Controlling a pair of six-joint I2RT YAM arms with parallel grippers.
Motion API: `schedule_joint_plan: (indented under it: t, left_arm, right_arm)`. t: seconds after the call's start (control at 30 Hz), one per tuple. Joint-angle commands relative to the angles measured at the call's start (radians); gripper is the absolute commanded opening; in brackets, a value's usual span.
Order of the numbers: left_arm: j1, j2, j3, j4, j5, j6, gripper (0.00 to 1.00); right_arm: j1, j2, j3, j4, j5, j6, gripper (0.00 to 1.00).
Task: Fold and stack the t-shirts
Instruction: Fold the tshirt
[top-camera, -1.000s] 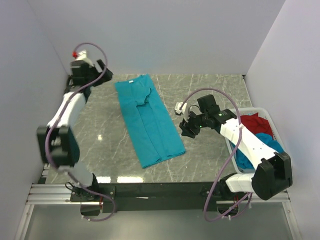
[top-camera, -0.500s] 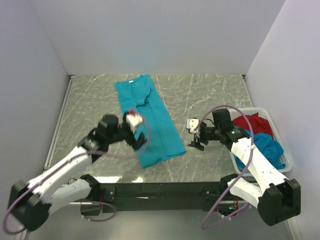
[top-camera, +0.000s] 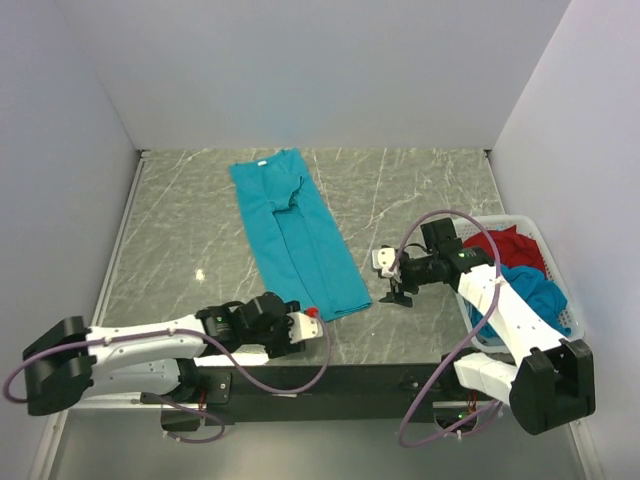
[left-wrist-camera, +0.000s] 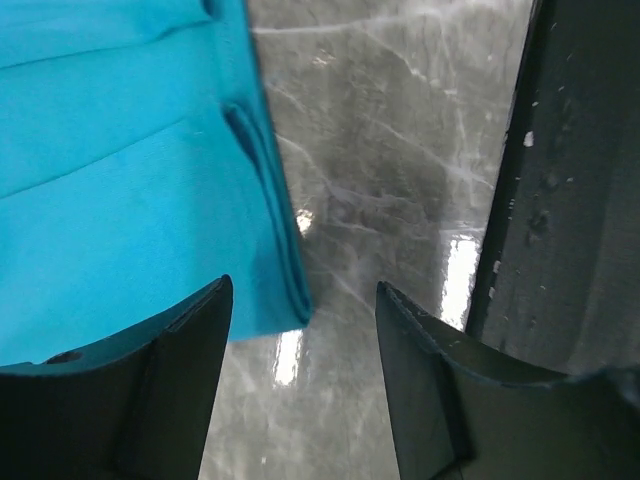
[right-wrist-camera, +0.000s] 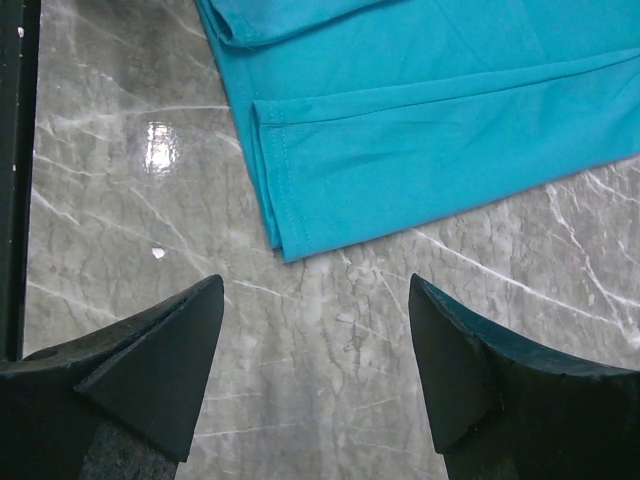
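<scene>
Your teal t-shirt (top-camera: 296, 240) lay folded lengthwise on the marble table (top-camera: 420, 190). Your left gripper (top-camera: 296, 330) sat wide apart by its near hem, and your right gripper (top-camera: 396, 290) spread wide beside its right corner, both empty.

The worktop (top-camera: 420, 180) is grey marble-patterned stone with white veins, glossy enough to throw back lamp glare. A teal t-shirt (top-camera: 295, 240) lies flat on it, folded into a long strip (collar end towards the far wall). A white basket (top-camera: 478, 335) sits at its right edge.
</scene>
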Motion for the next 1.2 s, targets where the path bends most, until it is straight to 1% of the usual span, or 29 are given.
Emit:
schedule_joint_plan:
  t: [0.0, 0.03, 0.1, 0.17, 0.27, 0.3, 0.37, 0.4, 0.47, 0.5, 0.53, 0.57, 0.6, 0.63, 0.67, 0.7, 0.73, 0.77, 0.83, 1.0, 1.13, 1.17]
  left_arm:
    - [-0.033, 0.082, 0.015, 0.095, -0.061, 0.043, 0.65]
    - [-0.039, 0.097, 0.015, 0.105, -0.061, 0.051, 0.65]
    - [-0.039, 0.130, 0.017, 0.126, -0.114, 0.065, 0.65]
    - [-0.039, 0.171, 0.018, 0.131, -0.136, 0.072, 0.64]
    - [-0.041, 0.214, 0.009, 0.140, -0.164, 0.088, 0.59]
    - [-0.041, 0.231, 0.004, 0.148, -0.194, 0.092, 0.53]
    - [-0.041, 0.248, 0.006, 0.158, -0.228, 0.100, 0.48]
    - [-0.041, 0.257, 0.006, 0.160, -0.242, 0.106, 0.39]
    - [-0.041, 0.291, 0.011, 0.148, -0.277, 0.121, 0.31]
    - [-0.041, 0.295, 0.011, 0.139, -0.285, 0.124, 0.21]
    - [-0.041, 0.291, 0.009, 0.138, -0.291, 0.126, 0.17]
    - [-0.041, 0.279, 0.006, 0.142, -0.292, 0.128, 0.13]
    - [-0.041, 0.263, 0.000, 0.140, -0.289, 0.131, 0.07]
    - [-0.041, 0.224, -0.017, 0.142, -0.289, 0.141, 0.04]
    - [-0.041, 0.199, -0.025, 0.140, -0.276, 0.144, 0.03]
    - [-0.041, 0.146, -0.038, 0.140, -0.268, 0.147, 0.01]
    - [-0.041, 0.119, -0.046, 0.138, -0.265, 0.149, 0.01]
    - [-0.041, 0.096, -0.052, 0.135, -0.259, 0.152, 0.01]
    - [-0.041, 0.046, -0.068, 0.137, -0.230, 0.155, 0.01]
    - [-0.042, 0.085, -0.054, 0.119, -0.210, 0.141, 0.01]
    - [-0.041, 0.072, -0.057, 0.119, -0.181, 0.138, 0.01]
    - [-0.041, 0.067, -0.058, 0.122, -0.180, 0.140, 0.01]
  right_arm:
    - [0.016, 0.011, -0.004, 0.021, -0.012, -0.019, 0.81]
    - [0.024, 0.013, -0.009, 0.027, -0.001, -0.016, 0.80]
    - [0.046, 0.022, -0.009, 0.040, 0.025, -0.008, 0.80]
    - [0.067, 0.031, -0.010, 0.041, 0.042, -0.006, 0.80]
    - [0.087, 0.038, -0.013, 0.049, 0.056, -0.002, 0.79]
    - [0.099, 0.036, -0.016, 0.057, 0.068, 0.000, 0.79]
    - [0.112, 0.036, -0.021, 0.063, 0.077, 0.001, 0.79]
    - [0.116, 0.036, -0.023, 0.067, 0.082, 0.001, 0.79]
    - [0.136, 0.033, -0.032, 0.075, 0.102, -0.006, 0.79]
    - [0.141, 0.031, -0.035, 0.087, 0.111, -0.017, 0.79]
    - [0.153, 0.024, -0.049, 0.095, 0.122, -0.025, 0.79]
    - [0.161, 0.018, -0.059, 0.106, 0.126, -0.036, 0.79]
    - [0.179, 0.011, -0.070, 0.128, 0.143, -0.060, 0.79]
    - [0.199, 0.001, -0.101, 0.148, 0.190, -0.071, 0.80]
    - [0.252, -0.002, -0.119, 0.165, 0.226, -0.083, 0.80]
    - [0.277, -0.004, -0.136, 0.203, 0.254, -0.104, 0.80]
    - [0.299, 0.008, -0.162, 0.221, 0.299, -0.108, 0.80]
    - [0.346, 0.021, -0.168, 0.234, 0.317, -0.106, 0.80]
    - [0.388, 0.066, -0.165, 0.277, 0.353, -0.079, 0.79]
    - [0.501, 0.143, -0.147, 0.372, 0.456, 0.002, 0.74]
    - [0.540, 0.212, -0.133, 0.417, 0.517, 0.030, 0.72]
    - [0.543, 0.226, -0.132, 0.423, 0.533, 0.033, 0.70]
